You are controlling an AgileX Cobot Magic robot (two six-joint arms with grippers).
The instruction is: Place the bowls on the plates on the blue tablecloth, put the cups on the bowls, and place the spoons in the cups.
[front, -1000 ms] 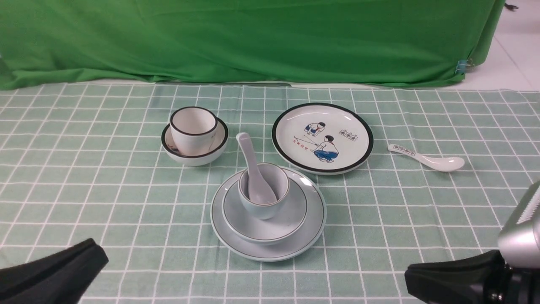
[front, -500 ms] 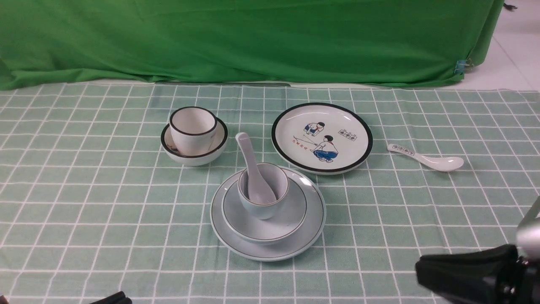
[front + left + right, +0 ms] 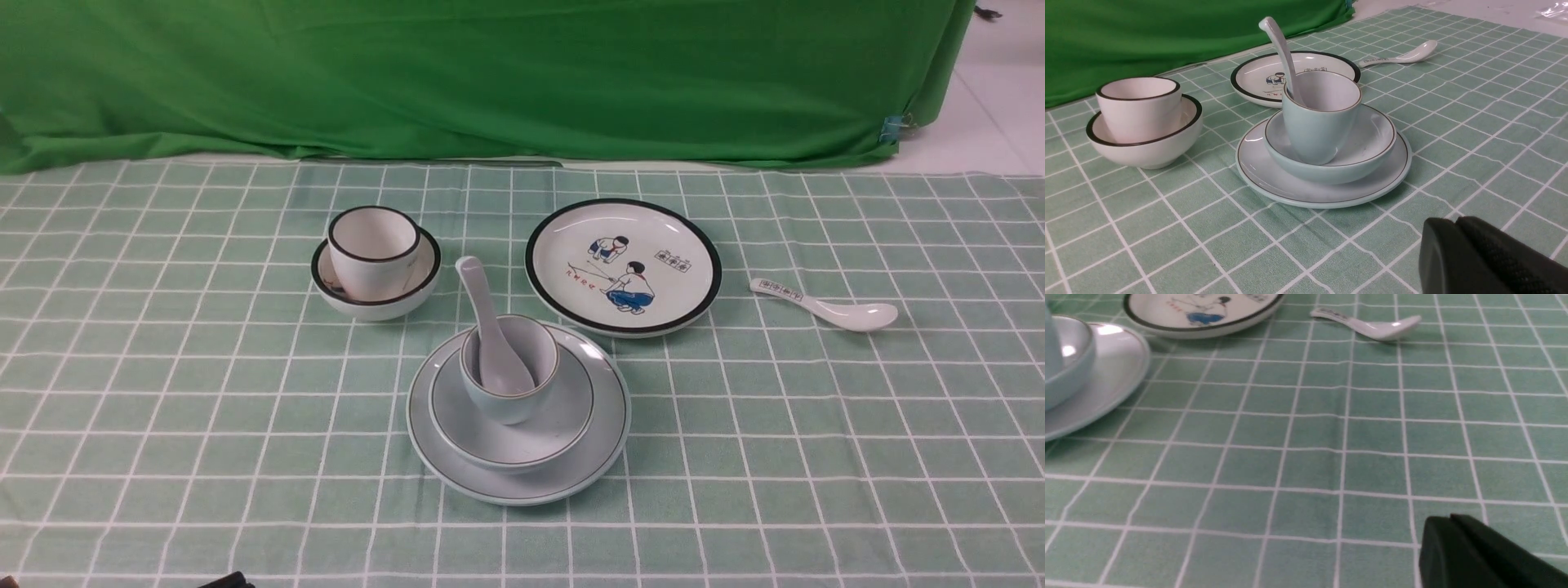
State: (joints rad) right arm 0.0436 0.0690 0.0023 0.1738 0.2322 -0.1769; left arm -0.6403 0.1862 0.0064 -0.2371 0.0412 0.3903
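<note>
My left gripper [image 3: 1455,229] sits in the lower right corner of its wrist view. Its two black pads are pressed flat together with nothing between them. The right gripper [image 3: 1450,526] looks the same in the lower right of its own view, clenched on nothing and low over the blue tablecloth [image 3: 163,392]. In the front view only a dark sliver shows at the bottom edge, and the right arm is out of frame.

Moving outward, one setting looks finished at lower centre of the front view. The pale plate [image 3: 571,482] carries the pale bowl [image 3: 531,445], the bluish cup [image 3: 510,396] stands in it, and the plain spoon [image 3: 488,322] leans in the cup with its handle pointing up and to the left.

The other setting is what I judge needs work. The black-rimmed bowl [image 3: 375,300] sits directly on the cloth, left of centre, with the black-rimmed cup [image 3: 373,255] already inside. The cartoon plate [image 3: 653,229] lies bare, right of centre. The printed spoon [image 3: 824,304] lies further right, on the cloth.

I would open the left jaws and pinch the bowl wall on a side clear of the cup. The bowl must stay level in the lift so the cup does not slide. I would carry it behind the upright spoon handle and set it down centred on the cartoon plate. The right arm should then take the printed spoon by its handle.
</note>
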